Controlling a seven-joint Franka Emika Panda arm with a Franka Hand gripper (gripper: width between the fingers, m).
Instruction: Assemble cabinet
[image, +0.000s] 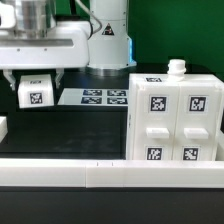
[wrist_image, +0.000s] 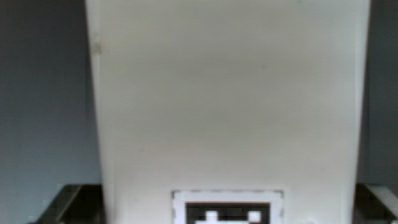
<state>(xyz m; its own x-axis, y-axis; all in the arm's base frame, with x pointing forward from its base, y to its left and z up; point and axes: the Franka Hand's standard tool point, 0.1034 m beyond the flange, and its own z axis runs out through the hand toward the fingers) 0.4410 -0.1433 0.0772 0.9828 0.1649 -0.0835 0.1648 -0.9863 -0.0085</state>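
Observation:
The cabinet (image: 170, 115) is a big white box with several black-and-white tags on its front. It stands on the black table at the exterior view's right, with a small white knob (image: 177, 67) on top. My gripper (image: 35, 82) is at the exterior view's upper left, well apart from the cabinet. It is shut on a white tagged part (image: 37, 93) that hangs between the fingers. In the wrist view this part (wrist_image: 222, 100) fills the middle as a tall white slab with a tag (wrist_image: 228, 208), and dark fingers (wrist_image: 71, 205) flank it. The part does not touch the table.
The marker board (image: 95, 97) lies flat on the table between the gripper and the cabinet. A long white rail (image: 110, 172) runs along the table's front edge. The arm's white base (image: 108, 40) stands behind the marker board.

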